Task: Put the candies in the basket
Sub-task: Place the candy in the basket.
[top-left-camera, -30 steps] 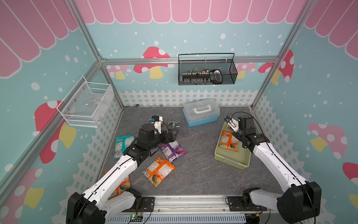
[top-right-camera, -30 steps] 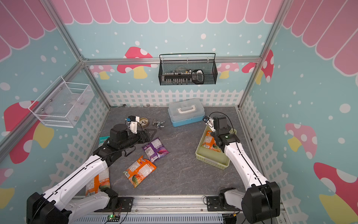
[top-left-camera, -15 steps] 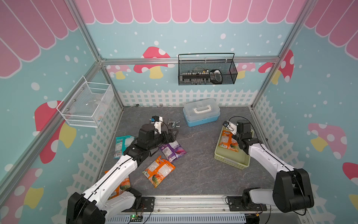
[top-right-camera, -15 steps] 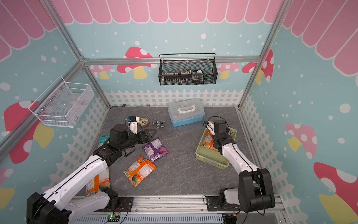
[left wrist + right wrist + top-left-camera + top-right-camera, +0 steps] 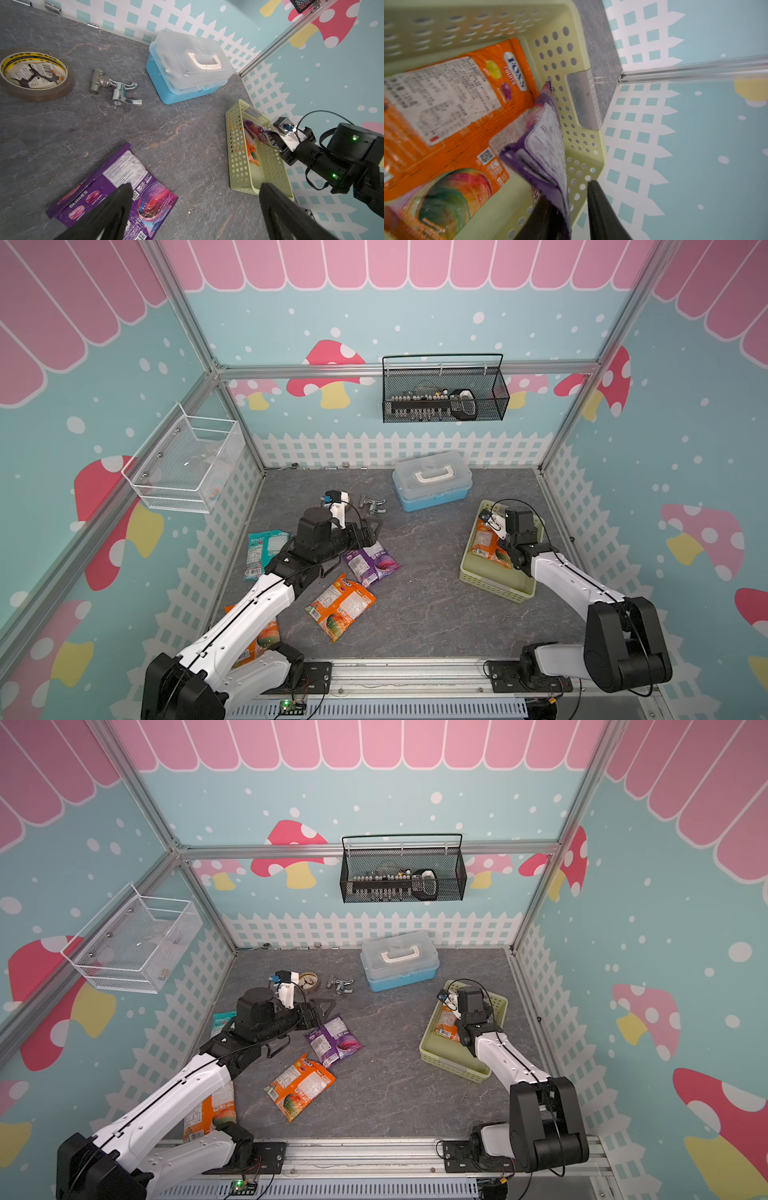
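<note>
The pale yellow-green basket [image 5: 490,585] [image 5: 453,1067] stands at the right of the floor with an orange candy bag [image 5: 484,543] [image 5: 452,99] lying in it. My right gripper [image 5: 569,193] hangs over the basket's far end, open. A purple candy bag [image 5: 546,141] [image 5: 258,133] leans against one finger, with a gap to the other. My left gripper [image 5: 195,189] [image 5: 370,531] is wide open well above a second purple bag [image 5: 372,562] [image 5: 116,187] on the floor. An orange bag [image 5: 340,605], a teal bag [image 5: 266,549] and another orange bag [image 5: 266,635] under the left arm also lie on the floor.
A blue box with a clear lid [image 5: 432,485] sits at the back. A metal tap fitting [image 5: 114,89] and a tape roll [image 5: 35,72] lie beyond the left gripper. A black wire basket [image 5: 444,393] and a white one [image 5: 187,464] hang on the walls.
The right arm has sunk lower into the basket with the purple bag, and its jaws have parted. The left arm has stayed where it was.
</note>
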`<move>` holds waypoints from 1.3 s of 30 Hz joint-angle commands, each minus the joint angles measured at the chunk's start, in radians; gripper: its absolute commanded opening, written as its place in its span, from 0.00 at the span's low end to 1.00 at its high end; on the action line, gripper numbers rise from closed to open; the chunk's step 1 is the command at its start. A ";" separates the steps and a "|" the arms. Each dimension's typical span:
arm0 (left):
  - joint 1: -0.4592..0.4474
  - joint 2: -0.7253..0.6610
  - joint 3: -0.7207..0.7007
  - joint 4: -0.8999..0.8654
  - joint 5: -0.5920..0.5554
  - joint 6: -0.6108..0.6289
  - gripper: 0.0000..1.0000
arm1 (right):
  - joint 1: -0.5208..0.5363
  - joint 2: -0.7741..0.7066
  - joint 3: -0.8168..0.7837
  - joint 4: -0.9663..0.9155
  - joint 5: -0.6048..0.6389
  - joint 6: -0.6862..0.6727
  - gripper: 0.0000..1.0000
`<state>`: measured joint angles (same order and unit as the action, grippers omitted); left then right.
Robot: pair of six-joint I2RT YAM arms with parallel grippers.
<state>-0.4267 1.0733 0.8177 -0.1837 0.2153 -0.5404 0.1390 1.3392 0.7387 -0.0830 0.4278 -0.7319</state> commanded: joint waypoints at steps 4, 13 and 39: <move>0.004 0.005 -0.023 -0.009 -0.016 0.026 0.99 | 0.007 -0.008 0.046 -0.274 -0.090 0.115 0.51; 0.004 0.004 -0.024 -0.010 -0.017 0.031 0.99 | 0.006 0.023 0.041 -0.308 0.021 0.143 0.63; 0.131 -0.055 -0.120 -0.047 -0.091 -0.049 0.95 | 0.118 -0.111 0.174 -0.411 -0.209 0.401 0.74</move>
<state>-0.3187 1.0241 0.7197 -0.2237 0.0875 -0.5690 0.2359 1.2789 0.8684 -0.5156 0.3004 -0.4469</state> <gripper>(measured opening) 0.955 0.740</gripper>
